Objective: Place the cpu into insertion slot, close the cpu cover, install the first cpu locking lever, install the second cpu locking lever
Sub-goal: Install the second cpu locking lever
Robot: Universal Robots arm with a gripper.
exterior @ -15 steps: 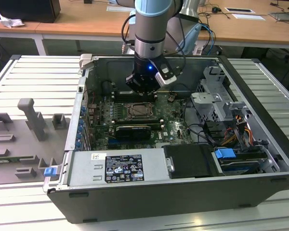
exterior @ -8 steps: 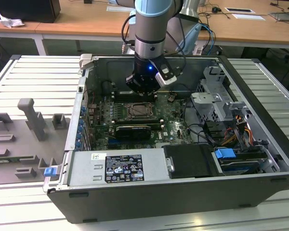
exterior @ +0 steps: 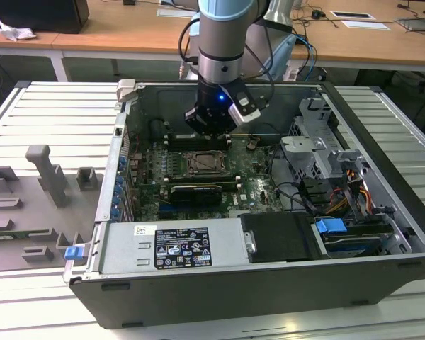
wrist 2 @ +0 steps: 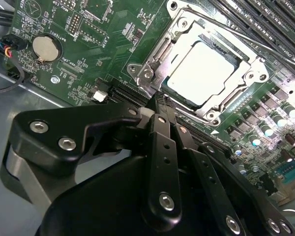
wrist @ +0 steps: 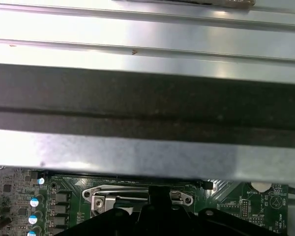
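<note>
The small square cpu (wrist 2: 202, 69) had a pale, matt metal face. Around it, the thin silver cpu cover (wrist 2: 236, 83) looked like bright, glossy steel. The green circuit board (wrist 2: 88, 59) was smooth and slightly shiny. The black gripper (wrist 2: 160, 110) links appeared matt, fastened with polished metal screws. The grey computer case wall (wrist: 147, 34) was brushed sheet metal.
</note>
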